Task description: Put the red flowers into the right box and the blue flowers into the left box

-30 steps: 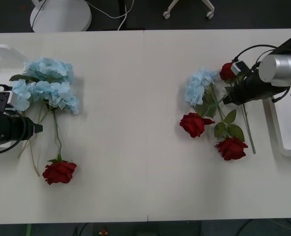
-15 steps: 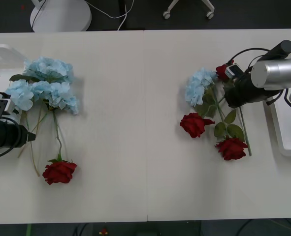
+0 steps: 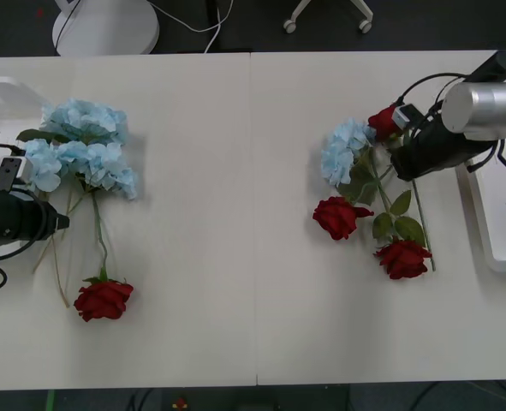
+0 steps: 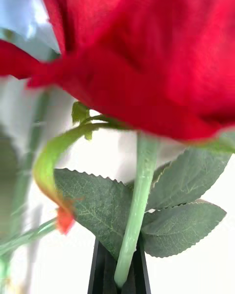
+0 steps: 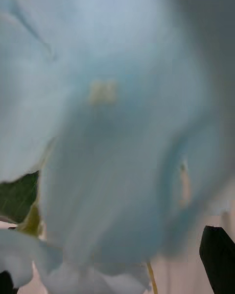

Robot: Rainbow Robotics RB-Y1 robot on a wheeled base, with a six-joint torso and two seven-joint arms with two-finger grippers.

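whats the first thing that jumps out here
A red rose looms in the right wrist view, its stem pinched in the shut black right gripper near the table's right side. At the left edge the left gripper sits by a heap of pale blue flowers.

My right arm reaches in from the right edge, silver forearm angled toward centre, its right pincer (image 4: pixel 119 269) with black fingers (image 4: pixel 100 269) clamped close together. My left arm lies low at the left edge, left pincer (image 3: pixel 57 223) pointing right, black fingertips (image 5: pixel 218 257) spread wide apart.
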